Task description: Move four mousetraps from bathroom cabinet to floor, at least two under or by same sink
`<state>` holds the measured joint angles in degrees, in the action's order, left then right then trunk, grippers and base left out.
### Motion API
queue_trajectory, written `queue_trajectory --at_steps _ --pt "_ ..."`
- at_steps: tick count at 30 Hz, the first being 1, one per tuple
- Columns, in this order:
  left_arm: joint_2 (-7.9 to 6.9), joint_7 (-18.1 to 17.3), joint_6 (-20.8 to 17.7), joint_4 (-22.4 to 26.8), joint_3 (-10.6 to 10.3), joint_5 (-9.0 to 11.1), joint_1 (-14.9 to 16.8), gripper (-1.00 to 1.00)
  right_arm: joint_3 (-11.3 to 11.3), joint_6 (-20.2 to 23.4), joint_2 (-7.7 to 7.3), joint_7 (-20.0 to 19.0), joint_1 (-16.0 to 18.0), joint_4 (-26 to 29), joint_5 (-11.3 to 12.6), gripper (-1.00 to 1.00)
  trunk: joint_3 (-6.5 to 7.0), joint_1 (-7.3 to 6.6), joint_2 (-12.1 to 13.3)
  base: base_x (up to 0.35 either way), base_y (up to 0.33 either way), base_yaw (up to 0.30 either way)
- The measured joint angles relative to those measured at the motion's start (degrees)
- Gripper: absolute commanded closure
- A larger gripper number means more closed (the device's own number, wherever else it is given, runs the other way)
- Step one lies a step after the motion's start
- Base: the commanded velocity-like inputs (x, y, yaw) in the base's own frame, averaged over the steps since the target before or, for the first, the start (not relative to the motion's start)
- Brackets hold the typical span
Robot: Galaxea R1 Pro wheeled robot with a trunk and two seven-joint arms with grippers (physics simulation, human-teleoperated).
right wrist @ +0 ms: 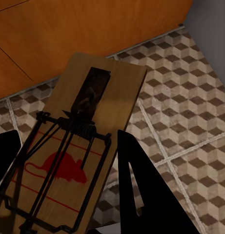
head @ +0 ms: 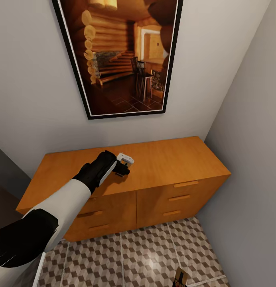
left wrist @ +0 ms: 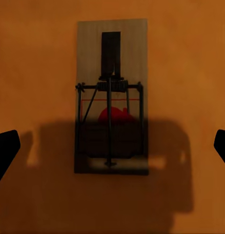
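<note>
One mousetrap (left wrist: 111,97), a tan board with a dark spring bar and a red mouse print, lies flat on the orange-brown cabinet (head: 170,161) top. My left gripper (head: 123,171) hovers right above it, open, with a black fingertip (left wrist: 5,152) on either side and clear of the board. In the head view my hand hides that trap. A second mousetrap (right wrist: 88,146) sits between the fingers of my right gripper (right wrist: 68,178), which is shut on it and held above the bathroom floor (right wrist: 190,97). That trap (head: 181,276) peeks in at the head view's lower edge.
The cabinet stands against a grey wall under a large framed picture (head: 122,56). A second grey wall (head: 249,139) closes the right side, close to the cabinet's end. Cube-patterned tiles (head: 134,255) stretch in front of the drawers (head: 182,195).
</note>
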<state>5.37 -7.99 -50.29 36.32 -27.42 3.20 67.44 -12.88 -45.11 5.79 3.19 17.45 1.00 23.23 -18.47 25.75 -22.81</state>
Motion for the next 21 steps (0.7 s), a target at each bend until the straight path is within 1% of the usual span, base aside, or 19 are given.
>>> queue_trajectory --at_steps 9,21 --pt "0.01 0.0 0.06 -0.29 0.0 -0.01 -0.01 -1.0 0.01 0.0 0.0 0.0 0.0 0.0 0.02 1.0 -0.1 0.0 0.0 0.0 0.0 0.0" --pt "0.02 0.0 0.04 -0.13 -0.01 0.01 0.0 -1.0 0.01 0.0 0.0 0.0 0.0 0.0 0.0 1.0 -0.82 0.0 0.0 0.0 0.0 0.0"
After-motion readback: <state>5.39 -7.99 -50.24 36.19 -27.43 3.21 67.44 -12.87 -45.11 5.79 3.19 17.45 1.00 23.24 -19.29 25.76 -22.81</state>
